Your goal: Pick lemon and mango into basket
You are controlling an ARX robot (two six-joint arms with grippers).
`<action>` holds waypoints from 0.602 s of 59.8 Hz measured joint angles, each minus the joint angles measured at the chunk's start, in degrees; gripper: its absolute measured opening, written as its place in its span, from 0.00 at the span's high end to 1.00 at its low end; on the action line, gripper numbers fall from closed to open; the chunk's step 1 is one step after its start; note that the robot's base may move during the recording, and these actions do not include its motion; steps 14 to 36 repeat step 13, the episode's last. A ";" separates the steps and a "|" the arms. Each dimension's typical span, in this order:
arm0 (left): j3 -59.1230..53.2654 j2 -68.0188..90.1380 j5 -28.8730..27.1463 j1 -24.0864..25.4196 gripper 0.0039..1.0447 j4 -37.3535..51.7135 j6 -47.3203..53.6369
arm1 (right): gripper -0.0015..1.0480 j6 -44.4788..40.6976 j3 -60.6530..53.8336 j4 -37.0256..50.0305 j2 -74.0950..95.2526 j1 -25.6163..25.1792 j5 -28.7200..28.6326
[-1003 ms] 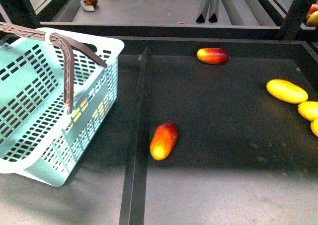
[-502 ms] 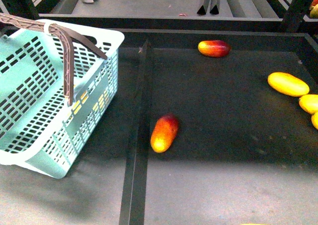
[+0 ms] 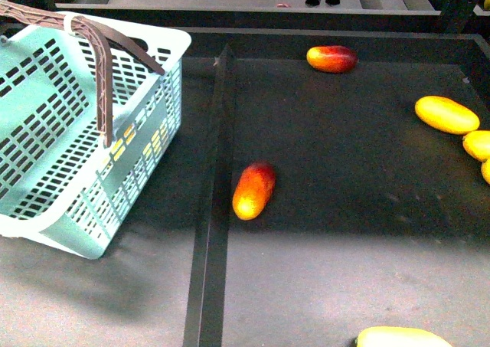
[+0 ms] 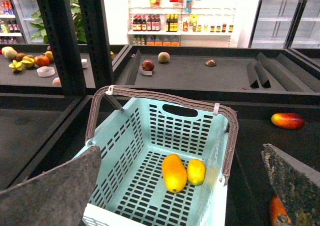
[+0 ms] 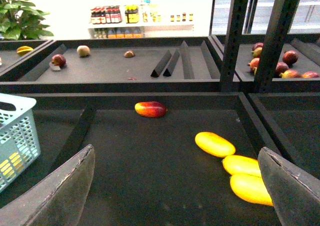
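The mint-green basket (image 3: 46,125) stands at the left of the dark shelf, its brown handle (image 3: 103,71) arched over it. Seen from the left wrist, an oblong yellow-orange mango (image 4: 174,172) and a smaller yellow lemon (image 4: 196,171) lie side by side on the floor of the basket (image 4: 150,136). My left gripper (image 4: 180,153) hangs open above the basket, holding nothing. My right gripper (image 5: 176,151) is open over bare shelf, with three loose yellow mangoes (image 5: 215,143) beside its right finger (image 5: 292,186). Neither gripper shows in the front view.
Two red-and-yellow fruits lie on the shelf, one mid-shelf (image 3: 253,190) and one at the back (image 3: 331,58). Yellow mangoes (image 3: 446,114) sit at the right edge. A raised divider rail (image 3: 214,171) runs beside the basket. A pale yellow rounded object (image 3: 402,337) shows at the bottom edge.
The front view has shifted: basket and fruits sit higher in the frame, the back shelf has slid out at the top, and a pale yellow object has appeared at the bottom edge.
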 joint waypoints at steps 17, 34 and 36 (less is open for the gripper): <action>0.00 0.00 0.00 0.00 0.06 0.00 0.07 | 0.08 0.00 0.02 0.00 0.00 0.00 0.00; 0.00 0.00 0.00 0.00 0.06 0.00 0.07 | 0.08 0.00 0.02 0.00 0.00 0.00 0.00; 0.00 0.00 0.00 0.00 0.06 0.00 0.07 | 0.08 0.00 0.02 0.00 0.00 0.00 0.00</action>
